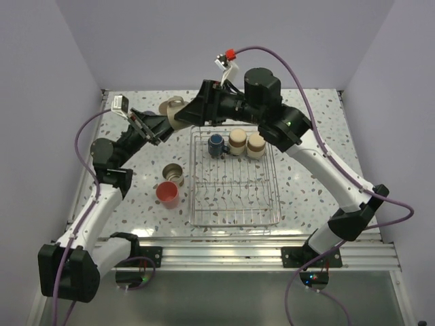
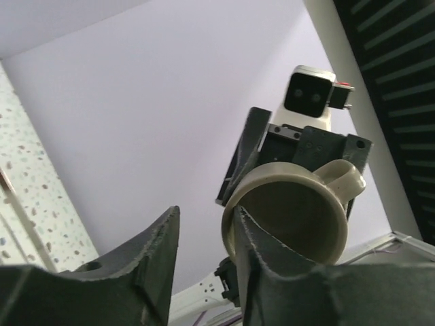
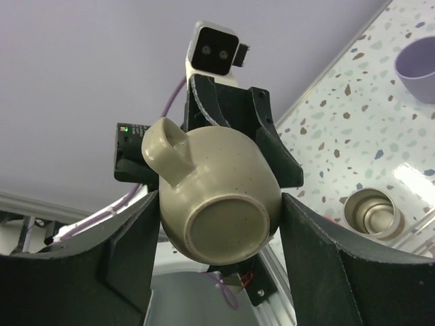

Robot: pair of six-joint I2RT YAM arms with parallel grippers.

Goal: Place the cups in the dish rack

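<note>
**Ana:** Where is the beige ceramic mug [image 1: 173, 107]?

**Ben:** In the air, just beyond the far-left corner of the silver wire dish rack [image 1: 234, 223], between the two arms. The right gripper [image 3: 219, 204] has a finger pressed on each side of the mug's rounded body. The base faces its camera and the handle juts off to one side.

**Ana:** And the left gripper [image 2: 205, 214]?

**Ben:** Its jaws are partly apart with nothing in the gap. One finger sits right at the mug's rim, and I can't tell whether it touches.

**Ana:** So what worries you?

**Ben:** Mainly that finger. If it catches the rim as the left arm pulls away, it could twist the mug out of the right gripper's hold. The hold is across a smooth, curved wall, so the mug could also slip or swivel by itself. From there it would land on the speckled table [image 1: 319, 109] outside the rack, not in it.

**Ana:** And on the way in?

**Ben:** The rack's far row already holds a dark blue mug [image 1: 216, 144] and two tan cups [image 1: 247, 142]. Coming in low over the far edge could knock them.

**Ana:** What is left?

**Ben:** A short steel cup [image 1: 173, 173] and a coral-pink cup [image 1: 168, 194] stand just left of the rack. A lavender cup [image 3: 418, 68] also sits on the table, seen best by the right wrist camera.
</note>
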